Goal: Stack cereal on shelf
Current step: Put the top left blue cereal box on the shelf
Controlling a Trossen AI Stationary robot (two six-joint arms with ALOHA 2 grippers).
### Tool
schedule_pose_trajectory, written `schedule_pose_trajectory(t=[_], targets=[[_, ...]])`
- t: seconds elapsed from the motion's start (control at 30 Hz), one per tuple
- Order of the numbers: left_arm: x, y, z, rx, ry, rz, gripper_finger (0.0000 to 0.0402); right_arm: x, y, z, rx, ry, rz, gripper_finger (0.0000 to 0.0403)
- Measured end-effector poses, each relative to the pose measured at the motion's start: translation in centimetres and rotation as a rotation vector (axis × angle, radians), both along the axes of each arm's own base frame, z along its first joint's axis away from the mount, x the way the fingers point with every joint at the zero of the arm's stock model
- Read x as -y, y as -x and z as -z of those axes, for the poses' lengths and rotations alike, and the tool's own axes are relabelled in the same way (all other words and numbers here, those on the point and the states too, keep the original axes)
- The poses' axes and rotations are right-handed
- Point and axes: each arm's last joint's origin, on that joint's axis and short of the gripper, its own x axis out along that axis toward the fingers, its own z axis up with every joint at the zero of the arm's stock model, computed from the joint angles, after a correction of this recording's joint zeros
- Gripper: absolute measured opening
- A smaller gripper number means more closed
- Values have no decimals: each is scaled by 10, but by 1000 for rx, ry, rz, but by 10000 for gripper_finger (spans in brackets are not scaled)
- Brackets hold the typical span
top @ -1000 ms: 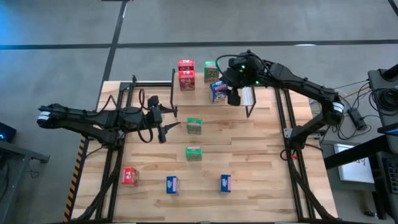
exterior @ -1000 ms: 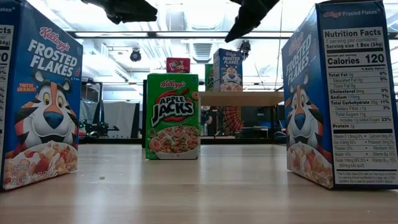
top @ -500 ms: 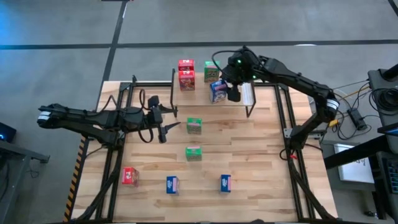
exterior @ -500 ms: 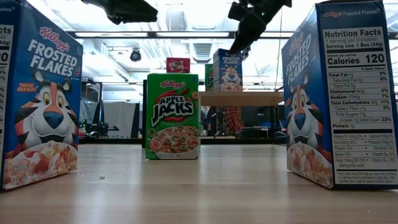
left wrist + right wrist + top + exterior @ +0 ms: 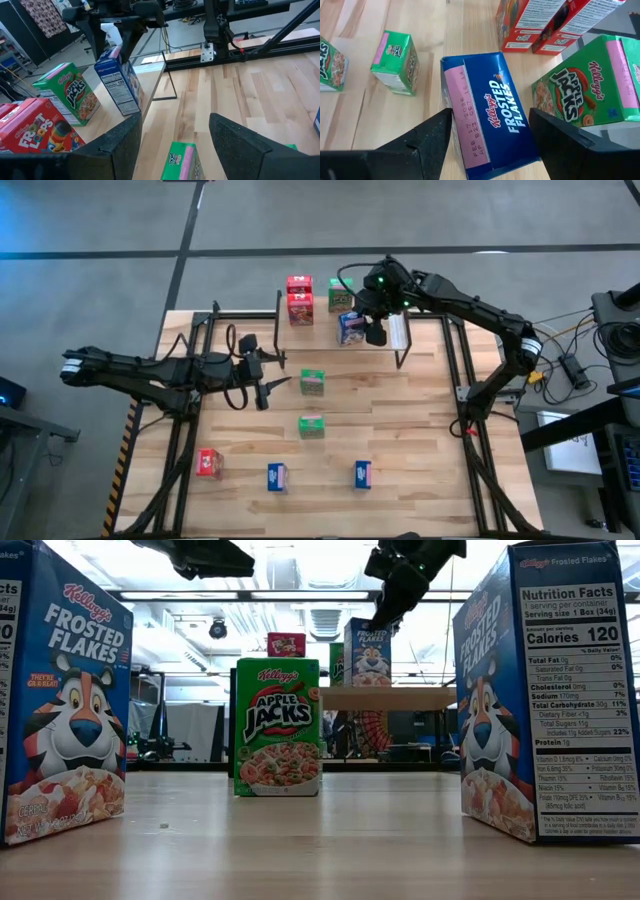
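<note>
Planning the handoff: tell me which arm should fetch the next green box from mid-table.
Left. The left gripper, open, hovers beside the green box at mid-table. The right gripper, open, is over the blue box on the shelf, farther off.

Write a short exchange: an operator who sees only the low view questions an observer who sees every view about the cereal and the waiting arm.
Operator: How many boxes stand on the shelf?
Observer: Four on the shelf: two red boxes, a green box and a blue box, with the right gripper over the blue one.
Operator: And the left gripper?
Observer: The left gripper hovers over the table beside the shelf, fingers open, holding nothing.
</note>
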Motion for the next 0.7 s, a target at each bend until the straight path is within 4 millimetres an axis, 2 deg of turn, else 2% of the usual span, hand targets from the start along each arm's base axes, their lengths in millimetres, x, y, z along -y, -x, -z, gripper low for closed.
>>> schedule_pose_trajectory(t=[0.33,0.7], targets=[[0,0,0,0,0,0,215,-1,1,-1,3,-5,5,208],[0,0,0,0,0,0,215,0,6,-6,16,1,18,194]])
